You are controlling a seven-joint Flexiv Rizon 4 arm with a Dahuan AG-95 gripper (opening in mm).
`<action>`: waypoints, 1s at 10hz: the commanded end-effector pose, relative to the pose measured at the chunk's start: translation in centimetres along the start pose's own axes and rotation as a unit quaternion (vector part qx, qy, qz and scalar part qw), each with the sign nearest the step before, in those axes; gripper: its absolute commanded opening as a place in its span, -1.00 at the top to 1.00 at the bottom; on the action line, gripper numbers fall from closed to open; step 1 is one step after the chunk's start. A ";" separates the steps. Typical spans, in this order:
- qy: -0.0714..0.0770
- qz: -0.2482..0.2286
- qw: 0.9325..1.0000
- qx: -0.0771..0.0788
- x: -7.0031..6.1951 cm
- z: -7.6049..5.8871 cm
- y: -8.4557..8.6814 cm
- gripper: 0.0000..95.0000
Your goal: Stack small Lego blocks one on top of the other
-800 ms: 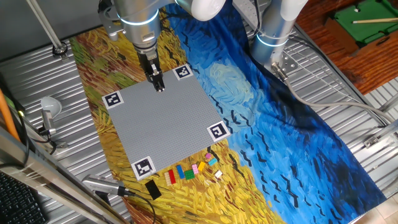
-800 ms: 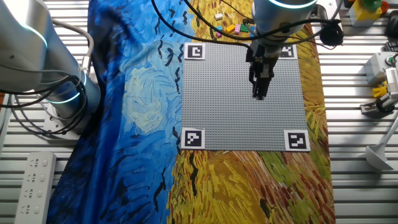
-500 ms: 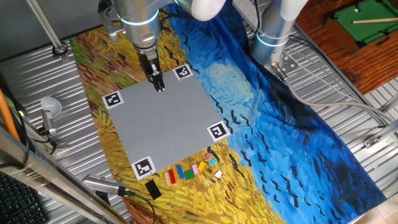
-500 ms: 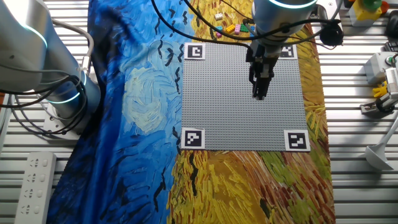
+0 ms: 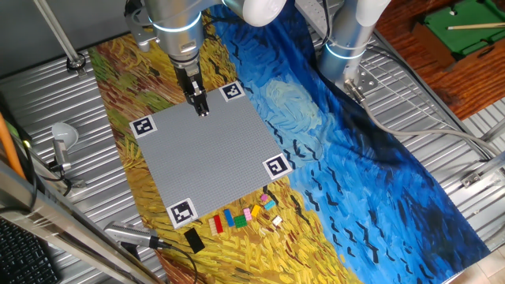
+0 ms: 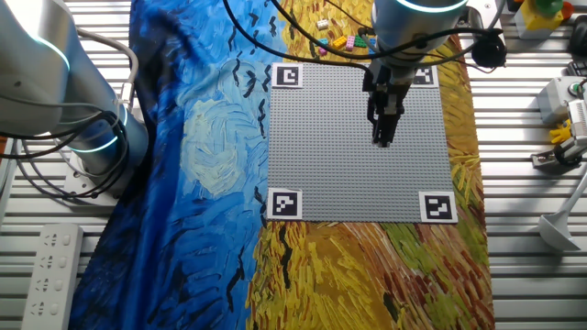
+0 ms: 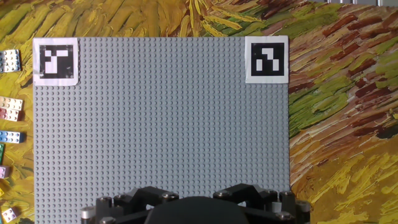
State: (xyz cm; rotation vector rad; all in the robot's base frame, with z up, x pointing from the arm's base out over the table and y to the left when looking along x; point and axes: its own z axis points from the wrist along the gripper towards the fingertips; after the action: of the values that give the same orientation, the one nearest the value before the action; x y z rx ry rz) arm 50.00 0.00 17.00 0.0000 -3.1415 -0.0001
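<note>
The small Lego blocks lie in a loose row on the painted cloth off the baseplate's near edge: a flat black one [image 5: 193, 239], red [image 5: 218, 224], blue [image 5: 229, 218], green [image 5: 239, 222], pink [image 5: 247, 214], yellow [image 5: 255, 211] and white [image 5: 277, 222]. In the other fixed view they show as a cluster [image 6: 341, 41] beyond the plate. The hand view shows some at its left edge, white [image 7: 9, 60] and blue [image 7: 11, 136]. My gripper [image 5: 202, 107] hangs over the grey baseplate [image 5: 209, 154] near its far edge, fingers open and empty, far from the blocks; it also shows in the other fixed view [image 6: 382, 137].
The baseplate [image 7: 161, 124] carries black-and-white markers at its corners [image 7: 266, 59]. A second arm's base [image 5: 347, 43] stands on the blue side of the cloth. A metal stand [image 5: 63, 142] sits left of the plate, a power strip [image 6: 50, 266] at the table corner.
</note>
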 end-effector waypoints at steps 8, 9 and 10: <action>-0.019 -0.030 0.999 -0.005 0.0 0.0 0.0 1.00; -0.019 -0.032 0.999 -0.004 0.0 0.0 0.0 1.00; -0.019 -0.035 0.999 -0.004 0.0 0.0 0.0 1.00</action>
State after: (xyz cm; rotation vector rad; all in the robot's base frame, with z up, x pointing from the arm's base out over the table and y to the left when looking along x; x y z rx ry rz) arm 50.10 0.01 16.96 0.1112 -3.1766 -0.0139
